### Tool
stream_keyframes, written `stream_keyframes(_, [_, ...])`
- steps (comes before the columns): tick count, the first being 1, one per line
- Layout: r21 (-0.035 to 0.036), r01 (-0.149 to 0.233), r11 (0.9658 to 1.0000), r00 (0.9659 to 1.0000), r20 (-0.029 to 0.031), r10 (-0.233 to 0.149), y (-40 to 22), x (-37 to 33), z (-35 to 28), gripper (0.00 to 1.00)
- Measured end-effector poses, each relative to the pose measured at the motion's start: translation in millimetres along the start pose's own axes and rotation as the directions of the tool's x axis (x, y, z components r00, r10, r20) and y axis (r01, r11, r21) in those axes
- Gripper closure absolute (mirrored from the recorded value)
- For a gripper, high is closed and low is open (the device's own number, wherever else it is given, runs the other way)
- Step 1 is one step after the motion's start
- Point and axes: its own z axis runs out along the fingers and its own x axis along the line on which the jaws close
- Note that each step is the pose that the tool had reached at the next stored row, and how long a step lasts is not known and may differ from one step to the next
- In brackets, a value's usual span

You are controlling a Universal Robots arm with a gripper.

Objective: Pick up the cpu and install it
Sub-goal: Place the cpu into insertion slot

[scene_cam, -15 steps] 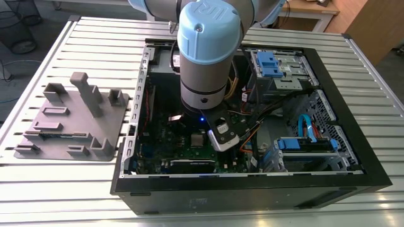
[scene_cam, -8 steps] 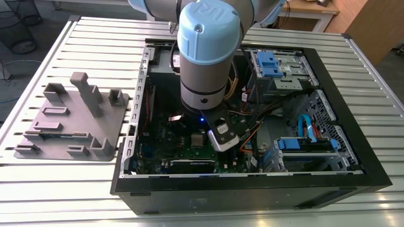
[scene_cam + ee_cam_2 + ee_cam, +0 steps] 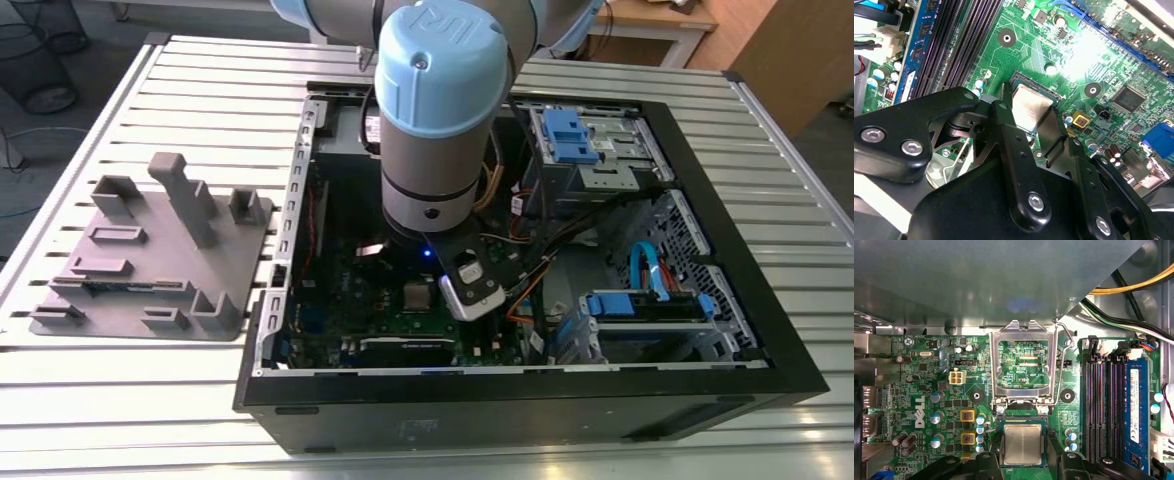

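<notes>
The cpu (image 3: 1023, 444) (image 3: 1029, 105), a small silvery square, lies level in the dark socket on the green circuit board (image 3: 944, 405). My gripper (image 3: 1024, 461) (image 3: 1029, 111) straddles it, and both black fingers (image 3: 1004, 115) stand beside its two opposite edges. The socket's metal load plate (image 3: 995, 370) stands flipped open just beyond the chip, its lever raised beside it. In the exterior view the arm (image 3: 430, 130) reaches straight down into the open computer case (image 3: 787, 340), over the board's middle.
Memory slots with a blue module (image 3: 1134, 405) run beside the socket, and capacitors (image 3: 936, 417) stand on its other side. Cables (image 3: 1134, 290) hang near the case wall. A grey plastic tray with upright posts (image 3: 147, 260) sits on the slatted table at the exterior view's left.
</notes>
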Motion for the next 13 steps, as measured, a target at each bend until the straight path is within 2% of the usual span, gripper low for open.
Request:
stream_keyframes(4, [0.0003,0.0,1.0,1.0,-0.0001,0.0,0.0,0.1,-0.1,0.54])
stream_keyframes(5, [0.0002,0.0,1.0,1.0,-0.0001,0.0,0.0,0.1,0.0,0.6])
stream_keyframes(13, [0.0,0.0,1.0,1.0,0.0,0.0,0.0,0.0,0.1,0.61])
